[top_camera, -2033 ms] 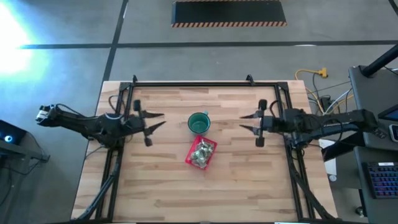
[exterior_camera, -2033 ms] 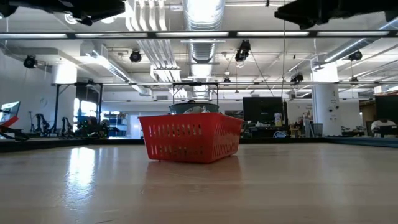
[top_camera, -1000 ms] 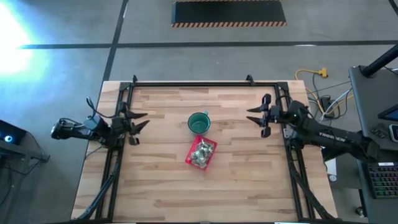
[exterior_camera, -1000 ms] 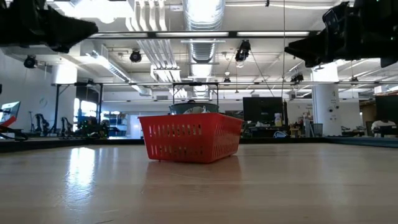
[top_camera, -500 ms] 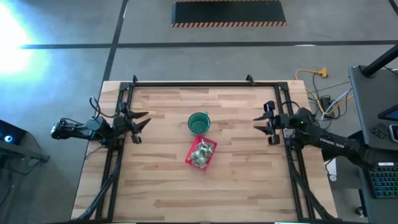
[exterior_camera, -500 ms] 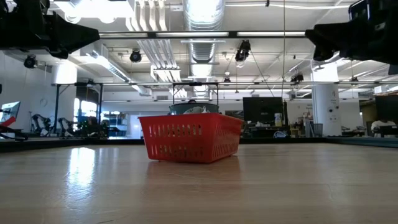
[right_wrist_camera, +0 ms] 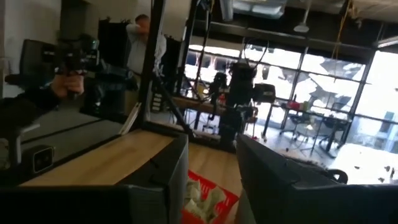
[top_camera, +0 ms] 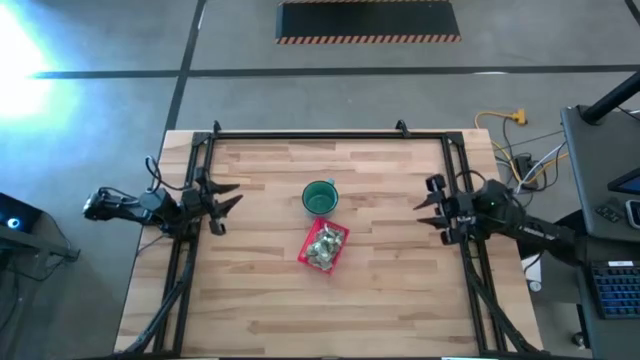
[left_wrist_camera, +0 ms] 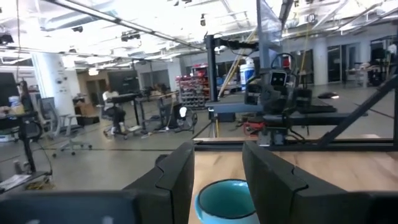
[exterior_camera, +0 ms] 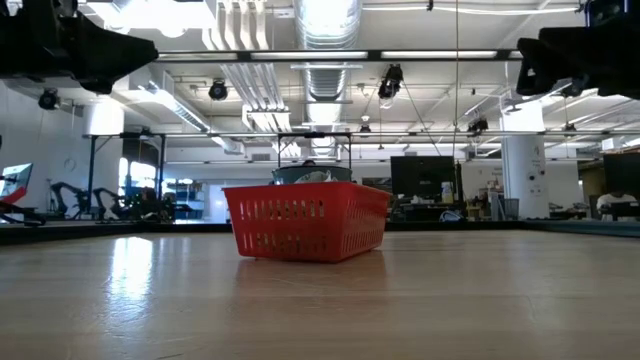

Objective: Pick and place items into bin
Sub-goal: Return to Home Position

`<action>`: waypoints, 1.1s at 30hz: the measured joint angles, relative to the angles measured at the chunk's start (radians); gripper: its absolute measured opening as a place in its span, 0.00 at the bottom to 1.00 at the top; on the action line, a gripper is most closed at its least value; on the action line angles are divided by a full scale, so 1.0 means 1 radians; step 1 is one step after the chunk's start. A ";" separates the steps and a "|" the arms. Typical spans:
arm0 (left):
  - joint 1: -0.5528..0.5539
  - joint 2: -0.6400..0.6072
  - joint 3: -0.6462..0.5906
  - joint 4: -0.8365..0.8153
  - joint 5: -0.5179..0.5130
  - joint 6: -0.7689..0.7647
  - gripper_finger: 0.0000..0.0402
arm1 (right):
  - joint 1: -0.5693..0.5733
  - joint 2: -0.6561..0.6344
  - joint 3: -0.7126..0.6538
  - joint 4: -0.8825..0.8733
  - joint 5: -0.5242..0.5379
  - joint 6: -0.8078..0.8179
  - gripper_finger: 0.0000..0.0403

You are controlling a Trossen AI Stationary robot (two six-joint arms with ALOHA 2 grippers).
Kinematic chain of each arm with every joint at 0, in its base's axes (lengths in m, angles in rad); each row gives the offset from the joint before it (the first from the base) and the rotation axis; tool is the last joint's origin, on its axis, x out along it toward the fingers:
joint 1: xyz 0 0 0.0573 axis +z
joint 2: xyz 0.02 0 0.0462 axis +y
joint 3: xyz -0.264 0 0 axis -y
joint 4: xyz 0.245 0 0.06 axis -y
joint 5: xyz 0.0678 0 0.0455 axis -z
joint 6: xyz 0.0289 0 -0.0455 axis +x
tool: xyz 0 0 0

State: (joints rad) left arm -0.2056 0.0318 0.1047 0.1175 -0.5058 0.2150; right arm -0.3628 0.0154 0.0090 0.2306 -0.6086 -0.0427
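Mid-table: red bin, flat on the wooden table, turned at a slant to the table edges. Inside it: the items, a loose heap of pale green-and-white packets covering the bin floor (count impossible to tell from above).

Just beyond the bin, toward the far edge: round green cup, upright, close to the bin with a thin gap seen from above.

Left gripper: over the left edge of the table, about level with the cup, pointing inward at it. Fingers apart at a moderate gap, holding nothing; cup rim visible between them in the left wrist view.

Right gripper: over the right edge, well apart from the bin, aimed inward. Fingers likewise spread, empty; bin and packets framed between them in the right wrist view.

Both raised clear of the tabletop (low view: only dark arm parts at the top corners).

Beyond the table, in the right wrist view: a person, partly hidden by the dark frame.
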 joint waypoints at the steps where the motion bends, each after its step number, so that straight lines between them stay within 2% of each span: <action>1: -0.003 0.000 0.000 0.000 0.000 0.000 0.30 | 0.024 0.004 0.000 -0.016 0.020 -0.008 0.32; 10: -0.021 0.009 0.000 0.005 0.048 -0.027 0.30 | 0.292 0.011 0.000 0.033 0.233 -0.105 0.32; 15: -0.021 0.011 0.000 0.000 0.056 -0.028 0.30 | 0.362 0.011 0.000 0.024 0.379 -0.127 0.32; 19: -0.021 0.006 -0.011 0.004 0.054 -0.032 0.30 | 0.361 0.010 0.000 -0.002 0.385 -0.138 0.32; 24: -0.015 -0.004 -0.096 0.075 0.047 -0.050 0.30 | 0.360 0.004 0.000 -0.005 0.408 -0.141 0.32; 33: 0.031 -0.004 -0.095 0.074 0.056 -0.014 0.30 | 0.360 0.004 0.000 -0.009 0.410 -0.144 0.32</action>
State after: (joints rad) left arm -0.1749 0.0280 0.0093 0.1914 -0.4501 0.2007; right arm -0.0025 0.0196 0.0090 0.2216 -0.1982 -0.1872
